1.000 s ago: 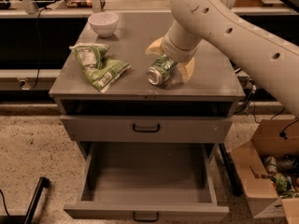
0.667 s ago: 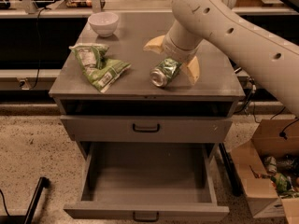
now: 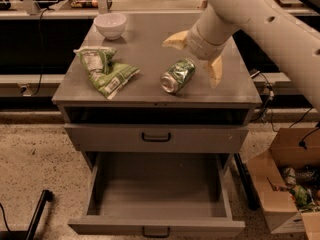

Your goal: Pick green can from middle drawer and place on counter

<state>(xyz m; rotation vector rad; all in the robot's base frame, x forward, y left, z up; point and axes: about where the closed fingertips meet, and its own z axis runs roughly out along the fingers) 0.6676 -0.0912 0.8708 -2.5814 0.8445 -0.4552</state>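
Observation:
The green can (image 3: 177,75) lies on its side on the grey counter (image 3: 145,44), near the front edge, silver end towards me. My gripper (image 3: 195,56) hangs just behind and to the right of the can, open, with its yellowish fingers (image 3: 215,71) spread wide and nothing between them. It does not touch the can. The middle drawer (image 3: 157,184) stands pulled out below, with a bare grey floor and a small black handle at its front.
A green-and-white snack bag (image 3: 102,71) lies on the counter's left part and a white bowl (image 3: 110,24) stands at its back left. A closed drawer front (image 3: 156,136) sits above the open one. A cardboard box (image 3: 287,184) stands on the floor at the right.
My gripper has drawn back and to the right, off the can. The can stays lying on the counter where it was.

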